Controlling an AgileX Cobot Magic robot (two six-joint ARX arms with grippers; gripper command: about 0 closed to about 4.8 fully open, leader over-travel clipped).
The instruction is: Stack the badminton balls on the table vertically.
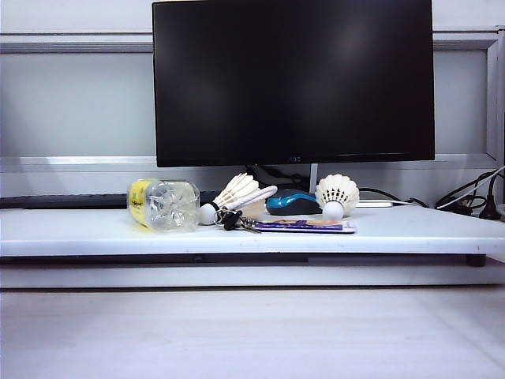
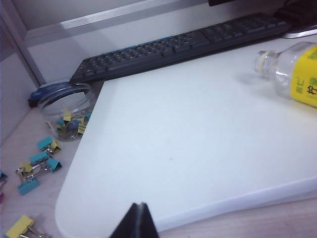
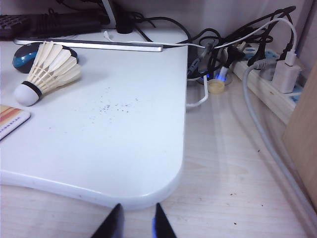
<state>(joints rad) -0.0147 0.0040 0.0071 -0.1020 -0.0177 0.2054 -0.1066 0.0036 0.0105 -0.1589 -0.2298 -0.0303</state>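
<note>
**Two shuttlecocks lying down, both arms parked short of the desk**

Closest to the lens in the exterior view is just bare pale wood-grain surface [image 1: 252, 332], then the front edge of the white desk [image 1: 237, 233]. Neither arm shows up in that shot.

Both shuttlecocks sit mid-desk under the monitor [image 1: 293, 79]. Taking the desk's middle as the clock centre in the exterior view, the left shuttlecock [image 1: 235, 197] is around 10 o'clock, on its side with the cork toward the bottle [image 1: 164, 204] and the skirt fanning toward 2 o'clock. The right shuttlecock [image 1: 337, 194] is around 2 o'clock, also tipped over, cork aimed at the camera, just beside the blue mouse [image 1: 292, 204]. Keys [image 1: 230, 219] and a flat card [image 1: 304, 227] lie between them, nearer the front edge.

The right gripper [image 3: 134, 222] hangs off the desk's rounded front corner, fingers slightly spread, nothing in them. In its wrist view the right shuttlecock [image 3: 48, 72] is the only one visible, long axis slanting, cork toward the gripper's side. The left gripper [image 2: 134, 222] has its fingers pressed together and sees bare desk, the keyboard [image 2: 183, 44], binder clips loose and in a clear jar, and part of the bottle.

My guess: the right arm is clearly nearer a shuttlecock and should go first. Nothing's stacked yet.
</note>
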